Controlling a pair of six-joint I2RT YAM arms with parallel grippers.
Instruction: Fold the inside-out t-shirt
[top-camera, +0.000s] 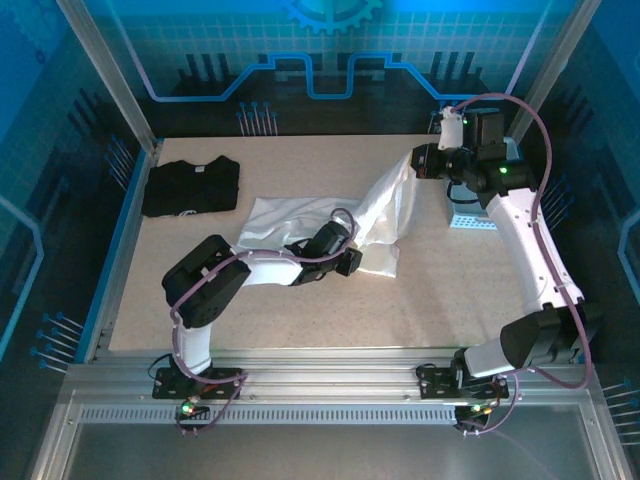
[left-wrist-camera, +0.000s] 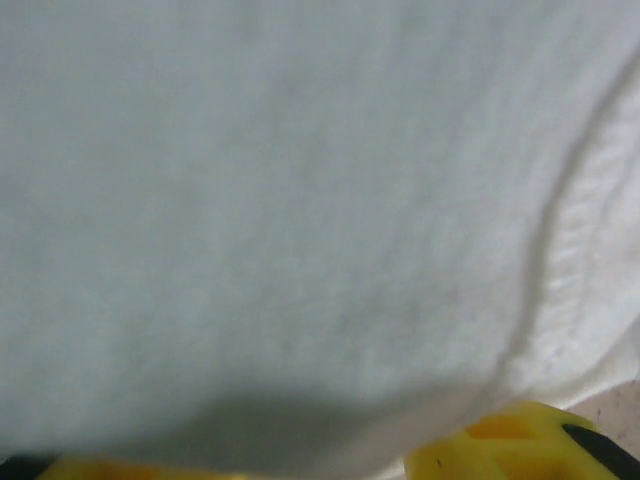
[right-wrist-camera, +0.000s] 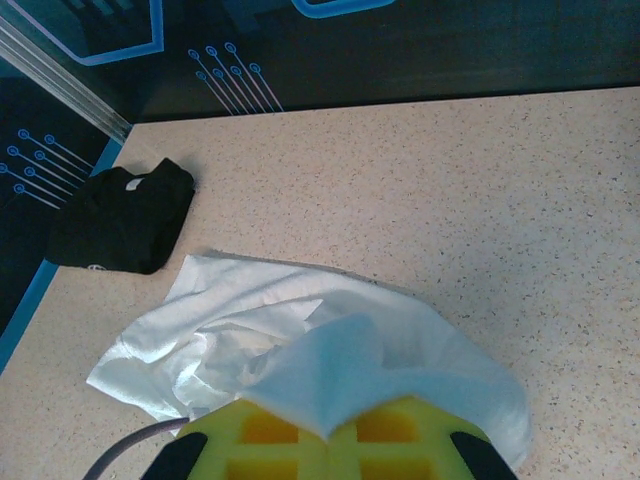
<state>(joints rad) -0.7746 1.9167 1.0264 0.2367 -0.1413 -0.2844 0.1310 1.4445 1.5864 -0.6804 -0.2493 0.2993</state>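
The white inside-out t-shirt (top-camera: 290, 218) lies crumpled mid-table, its right part pulled up in a taut strip toward the back right. My right gripper (top-camera: 418, 162) is raised there and shut on a corner of the shirt. In the right wrist view the yellow fingers (right-wrist-camera: 300, 440) meet with a peak of cloth pinched between them, and the rest of the shirt (right-wrist-camera: 230, 330) hangs down to the table. My left gripper (top-camera: 350, 262) sits low on the shirt's near right part. White fabric (left-wrist-camera: 300, 200) lies over its spread yellow fingertips (left-wrist-camera: 520, 445), with the left gripper (left-wrist-camera: 300, 468) open.
A black folded t-shirt (top-camera: 192, 185) (right-wrist-camera: 120, 218) lies at the back left corner. A small blue-and-white rack (top-camera: 472, 222) sits under the right arm. Bare speckled table (top-camera: 450, 290) stretches right of the shirt. Metal frame posts and walls ring the table.
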